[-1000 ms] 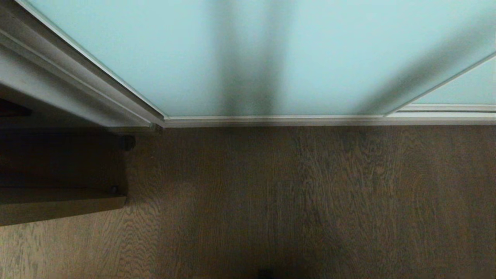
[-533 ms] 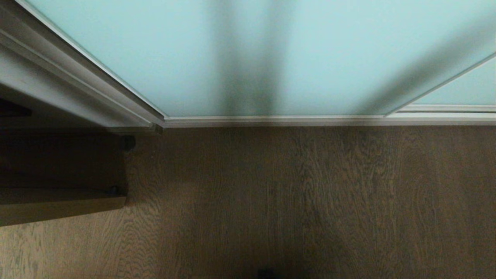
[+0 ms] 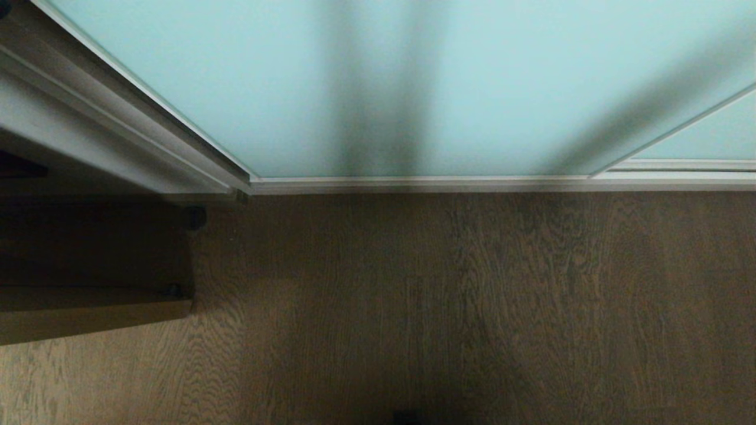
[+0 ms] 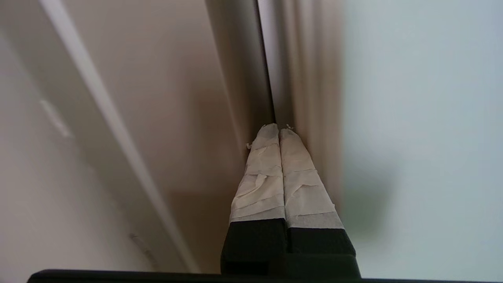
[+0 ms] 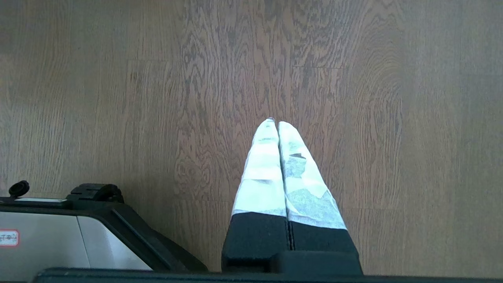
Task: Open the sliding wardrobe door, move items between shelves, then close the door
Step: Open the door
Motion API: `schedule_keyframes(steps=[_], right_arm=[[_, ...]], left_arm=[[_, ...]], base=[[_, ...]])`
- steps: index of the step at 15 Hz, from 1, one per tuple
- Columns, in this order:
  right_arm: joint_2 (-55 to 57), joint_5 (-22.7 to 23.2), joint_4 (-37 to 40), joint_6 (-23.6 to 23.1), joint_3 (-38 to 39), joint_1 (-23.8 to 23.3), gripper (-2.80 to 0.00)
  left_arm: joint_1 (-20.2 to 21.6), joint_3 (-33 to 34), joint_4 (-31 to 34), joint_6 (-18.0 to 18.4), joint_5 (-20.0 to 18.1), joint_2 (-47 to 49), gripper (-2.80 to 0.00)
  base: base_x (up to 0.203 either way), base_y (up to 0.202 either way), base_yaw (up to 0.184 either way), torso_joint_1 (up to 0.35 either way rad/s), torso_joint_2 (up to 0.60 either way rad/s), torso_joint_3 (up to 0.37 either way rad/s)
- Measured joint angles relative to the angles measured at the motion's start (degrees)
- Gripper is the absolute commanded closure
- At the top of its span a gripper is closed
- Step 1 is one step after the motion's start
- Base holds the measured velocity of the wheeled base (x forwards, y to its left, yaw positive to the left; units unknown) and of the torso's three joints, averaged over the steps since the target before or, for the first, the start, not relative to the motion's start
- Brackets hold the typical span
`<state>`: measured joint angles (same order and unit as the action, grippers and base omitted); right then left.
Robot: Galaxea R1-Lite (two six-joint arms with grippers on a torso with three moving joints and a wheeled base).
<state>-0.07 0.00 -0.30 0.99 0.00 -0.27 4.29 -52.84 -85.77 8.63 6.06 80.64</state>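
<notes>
The left gripper (image 4: 279, 129), fingers pressed together, noses into the seam at the sliding wardrobe door (image 4: 424, 118)'s nine-o'clock edge, likely to push it open; the right gripper (image 5: 274, 122) hangs closed.

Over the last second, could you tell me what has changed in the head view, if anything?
Almost nothing. A small dark bit of the left arm now shows in the top left corner. The sliding wardrobe door stands shut along its bottom rail as before, and the wooden floor and the brown furniture on the left look the same. The right arm does not show in the head view.
</notes>
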Motion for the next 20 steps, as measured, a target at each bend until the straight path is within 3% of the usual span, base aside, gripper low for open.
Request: schedule_keyframes(steps=[5,20], right_arm=[[0.0,0.0,0.0,0.02,0.0,0.0,0.0],[0.0,0.0,-0.02,-0.02,0.0,0.0,0.0]], left_arm=[[-2.64,-2.68,-0.17,-0.06,0.13,3.08,0.0],[-25.84,-9.66,0.13,1.54,-1.57,15.29,0.0]], base=[[0.0,0.0,0.0,0.0,0.0,0.0],[0.0,0.0,0.0,0.0,0.0,0.0]])
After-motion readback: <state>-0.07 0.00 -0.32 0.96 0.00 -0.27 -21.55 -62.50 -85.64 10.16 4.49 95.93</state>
